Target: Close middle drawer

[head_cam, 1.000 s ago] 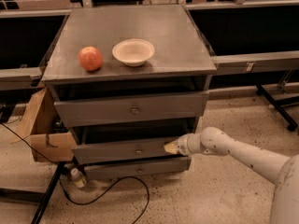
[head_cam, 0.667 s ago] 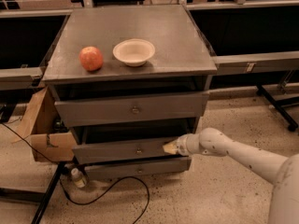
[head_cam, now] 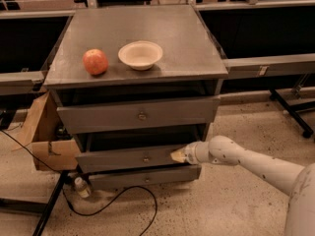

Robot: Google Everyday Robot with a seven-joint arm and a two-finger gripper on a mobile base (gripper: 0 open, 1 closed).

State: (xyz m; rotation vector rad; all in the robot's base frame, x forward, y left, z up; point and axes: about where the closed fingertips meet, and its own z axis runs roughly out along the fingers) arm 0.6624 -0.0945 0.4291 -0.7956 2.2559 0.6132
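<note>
The grey cabinet (head_cam: 147,38) has three drawers. The middle drawer (head_cam: 130,157) is the low grey front with a tiny central knob (head_cam: 145,158), and it stands pulled out a little, with a dark gap above it. My gripper (head_cam: 177,155) is at the end of the white arm coming in from the lower right. Its yellowish tip rests against the right end of the middle drawer's front. The top drawer (head_cam: 138,114) with the larger knob and the lowest drawer (head_cam: 145,177) also stand slightly out.
A red apple (head_cam: 95,61) and a white bowl (head_cam: 141,54) sit on the cabinet top. A cardboard box (head_cam: 47,141) stands left of the cabinet. A small bottle (head_cam: 81,186) and a black cable (head_cam: 118,200) lie on the floor in front. Dark table frames stand at both sides.
The gripper stays pressed at the right end of the middle drawer's front. The drawer and arm show almost no shift.
</note>
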